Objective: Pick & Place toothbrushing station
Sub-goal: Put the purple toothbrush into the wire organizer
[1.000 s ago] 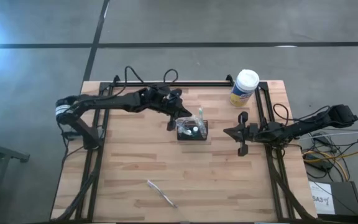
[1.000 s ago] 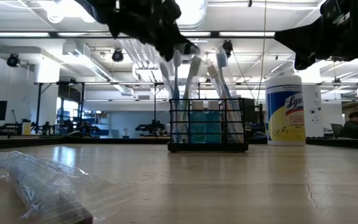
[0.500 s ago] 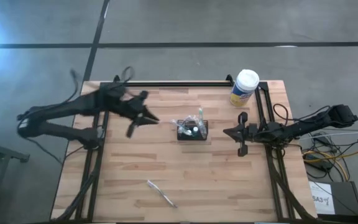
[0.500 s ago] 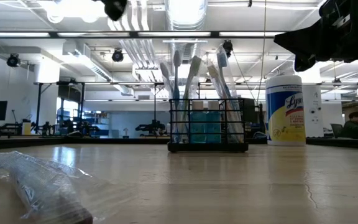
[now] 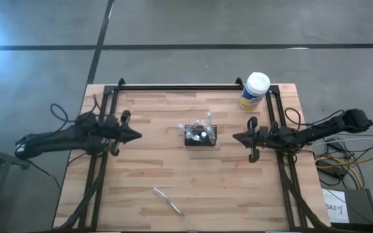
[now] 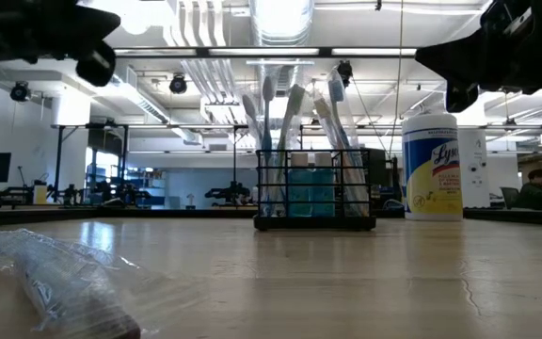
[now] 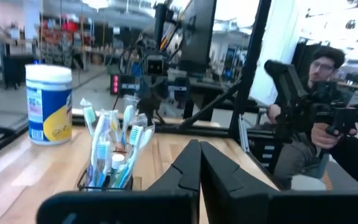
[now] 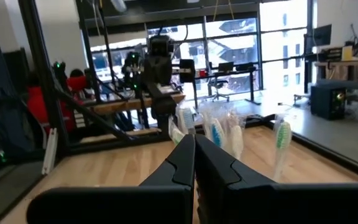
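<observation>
Beside the toothbrushing station (image 6: 315,193), a yellow canister (image 6: 432,167) reads "Lys".

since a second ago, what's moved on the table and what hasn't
The left gripper has pulled back from over the toothbrushing station to the table's left edge, fingers shut and empty. The station, the yellow canister, the wrapped toothbrush and the right gripper stayed put.

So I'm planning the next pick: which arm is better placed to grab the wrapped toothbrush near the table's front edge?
Probably left: the wrapped toothbrush lies left of centre, nearer the left gripper than the right gripper. Both are shut and empty.
</observation>
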Robot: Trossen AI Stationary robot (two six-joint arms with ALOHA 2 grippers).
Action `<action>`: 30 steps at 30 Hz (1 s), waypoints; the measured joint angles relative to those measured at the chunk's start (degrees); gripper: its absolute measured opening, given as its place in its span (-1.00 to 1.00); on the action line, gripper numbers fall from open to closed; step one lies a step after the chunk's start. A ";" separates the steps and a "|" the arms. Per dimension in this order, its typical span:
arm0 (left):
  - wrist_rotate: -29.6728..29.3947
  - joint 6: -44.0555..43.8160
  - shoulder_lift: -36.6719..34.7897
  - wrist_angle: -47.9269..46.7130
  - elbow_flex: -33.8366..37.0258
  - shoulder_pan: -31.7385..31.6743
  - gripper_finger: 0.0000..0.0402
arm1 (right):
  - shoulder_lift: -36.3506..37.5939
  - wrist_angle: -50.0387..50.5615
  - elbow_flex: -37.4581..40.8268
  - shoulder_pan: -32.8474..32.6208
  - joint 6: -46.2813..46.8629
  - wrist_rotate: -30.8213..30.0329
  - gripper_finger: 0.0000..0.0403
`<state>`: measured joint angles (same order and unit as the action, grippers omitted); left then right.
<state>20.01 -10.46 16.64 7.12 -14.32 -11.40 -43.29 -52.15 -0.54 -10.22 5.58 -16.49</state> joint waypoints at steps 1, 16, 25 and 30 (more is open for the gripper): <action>-0.02 0.03 -1.38 0.01 1.38 0.00 -0.98 | 0.00 -0.25 0.00 0.00 0.86 0.00 -0.96; -3.61 -1.78 -15.18 0.89 11.70 -0.07 -0.96 | -12.58 22.80 -21.21 -1.56 5.04 -0.40 -0.96; -3.50 -3.83 -14.93 -0.47 11.47 -0.11 -0.94 | -37.91 38.31 -45.96 -7.33 15.30 -0.64 -0.96; -3.43 -4.95 -14.95 -0.60 11.63 -0.11 -0.95 | -52.40 43.84 -61.03 -10.07 22.67 -1.70 -0.96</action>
<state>16.58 -15.40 1.69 6.52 -2.70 -11.51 -95.69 -8.31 -61.57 -20.29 28.25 -18.19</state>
